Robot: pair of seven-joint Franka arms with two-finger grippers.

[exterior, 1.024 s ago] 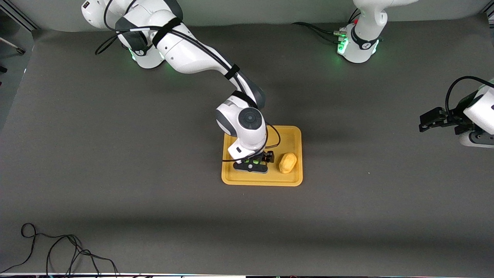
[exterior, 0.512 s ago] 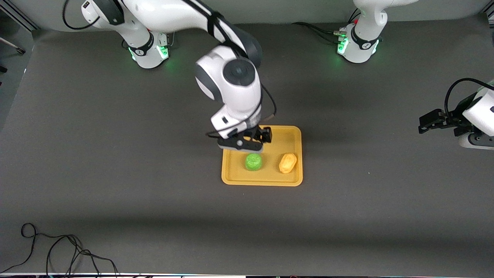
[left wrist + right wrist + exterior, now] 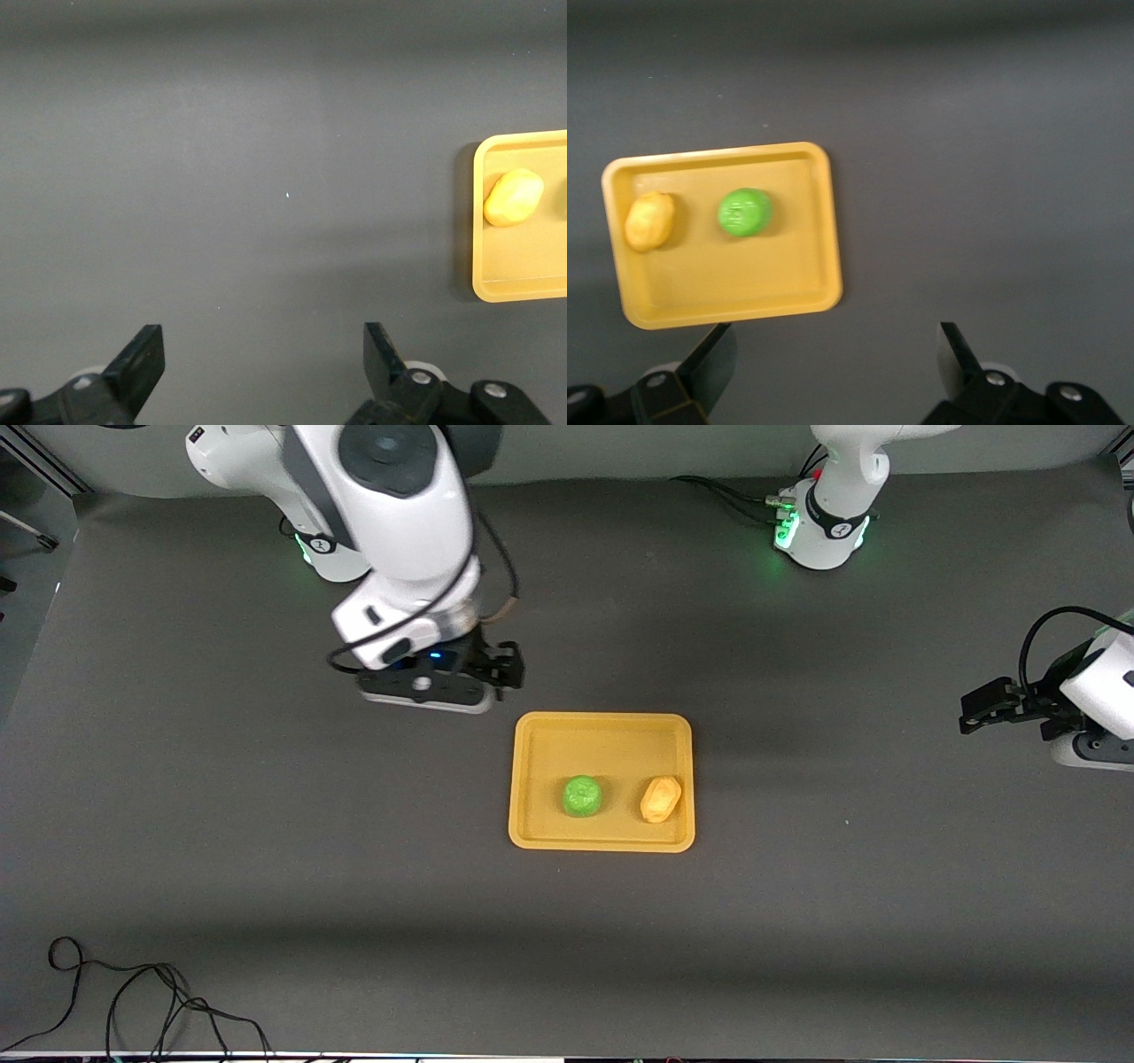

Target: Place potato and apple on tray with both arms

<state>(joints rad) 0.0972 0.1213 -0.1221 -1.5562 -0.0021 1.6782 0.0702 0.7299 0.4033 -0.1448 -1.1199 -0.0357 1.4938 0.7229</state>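
Now apple (image 3: 582,795) beside potato (image 3: 660,799) on tray (image 3: 602,731), right end effector (image 3: 461,686) and left end effector (image 3: 974,713) released over table

Left wrist view: the left hand (image 3: 264,372) hung over bare dark grey desk (image 3: 248,177), its two black fingers (image 3: 142,359) spread wide apart with nothing between them. At the frame's edge one end of the yellow-orange tray (image 3: 469,221) was visible, cut off by the frame. The potato (image 3: 513,197) lay inside it, close to the rim, clear of the hand.
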